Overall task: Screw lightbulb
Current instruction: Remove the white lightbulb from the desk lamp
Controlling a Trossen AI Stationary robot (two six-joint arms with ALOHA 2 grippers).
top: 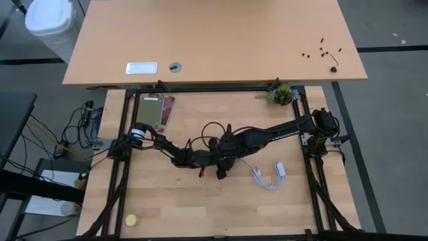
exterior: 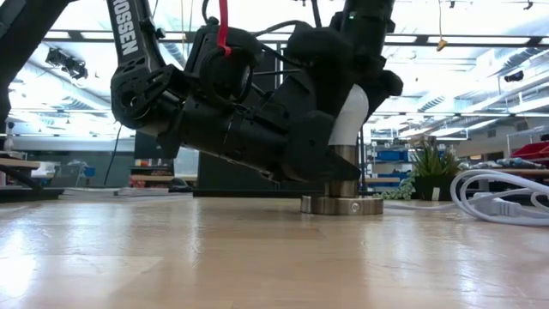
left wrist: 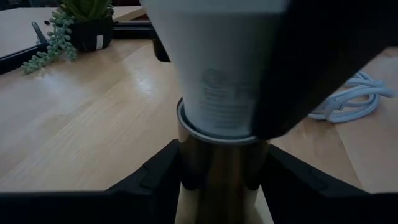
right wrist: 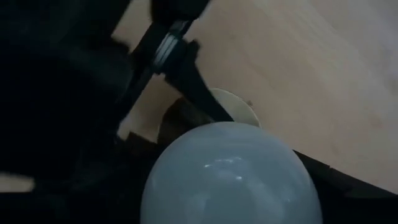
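The white lightbulb point(exterior: 350, 116) stands upright with its base in the metal socket point(exterior: 343, 178), whose round disc foot point(exterior: 341, 205) rests on the wooden table point(exterior: 257, 257). My left gripper point(left wrist: 224, 180) lies nearly level, just above the table, and is shut on the socket's barrel. My right gripper point(exterior: 360, 73) comes down from above and is still part open around the bulb's glass, whose dome point(right wrist: 230, 174) fills the right wrist view. In the high view both grippers meet at the table's middle point(top: 221, 161); the bulb is hidden there. My left gripper pinches the socket's metal barrel point(left wrist: 205, 162) between its two fingers point(left wrist: 155, 177), one on each side, just under the bulb's neck. The fingers come in nearly level from the table's left. The socket stands upright on its foot on the table. My right gripper, not yet closed, has the bulb's wide upper part point(left wrist: 249, 68) between its two fingers, one finger point(left wrist: 323, 68) lying along the glass. The fingers slant steeply down from above. The bulb stands upright in the socket.
A coiled white cable point(top: 269, 175) lies on the table right of the grippers. A small potted plant point(top: 283, 95) stands at the far right corner, a flat card point(top: 158, 110) at the far left, and a yellow object point(top: 132, 219) near the front left.
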